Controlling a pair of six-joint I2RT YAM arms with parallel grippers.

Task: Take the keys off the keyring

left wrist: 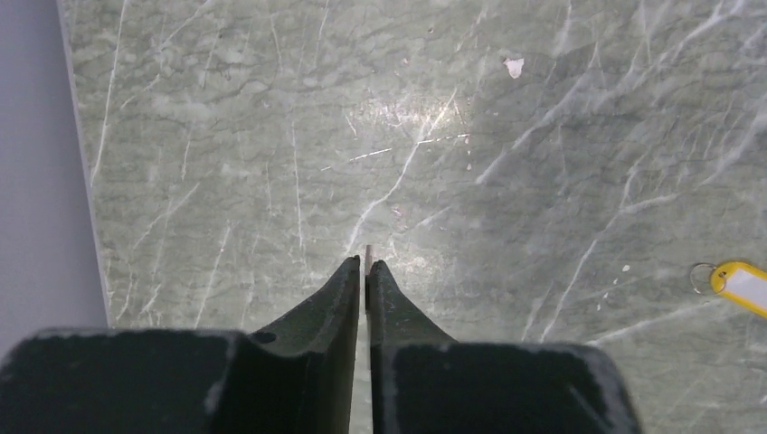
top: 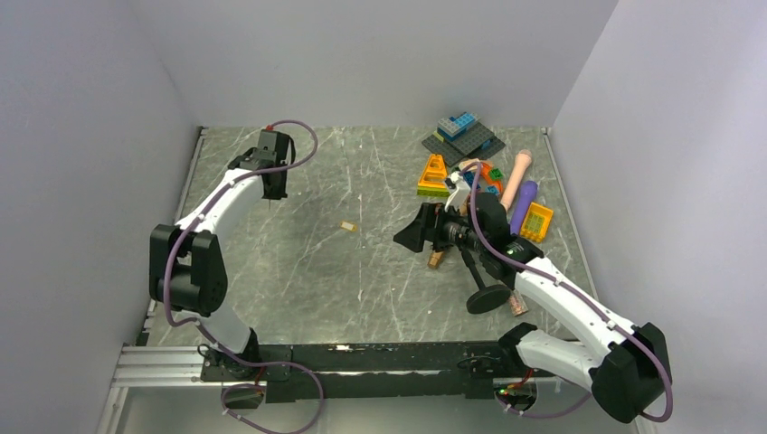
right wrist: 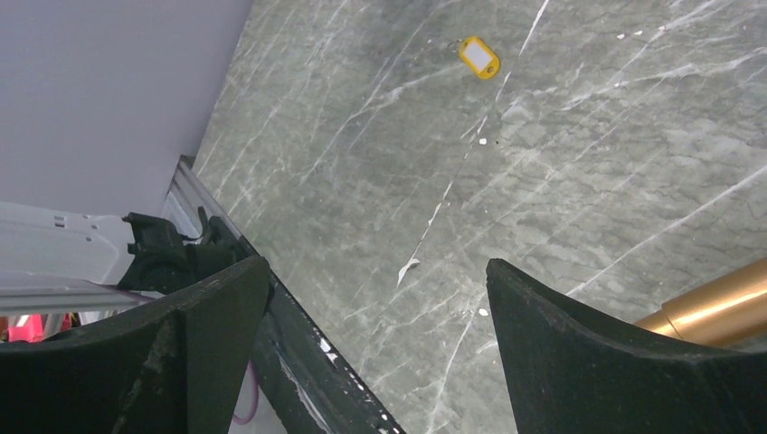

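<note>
My left gripper hangs over the far left of the table, shut on a thin flat metal sliver, the key, seen edge-on and poking out just past the fingertips. The keyring is a thin grey wire loop on a yellow tag, lying on the table to the right of that gripper. The tag also shows in the top view and the right wrist view. My right gripper is open and empty, off to the right of the tag, with its jaws wide apart.
Toys crowd the back right: a brick plate, an orange triangle, peach and purple toy microphones, and a yellow block. A black round stand base sits by the right arm. A gold microphone lies beside the right finger. Walls enclose three sides.
</note>
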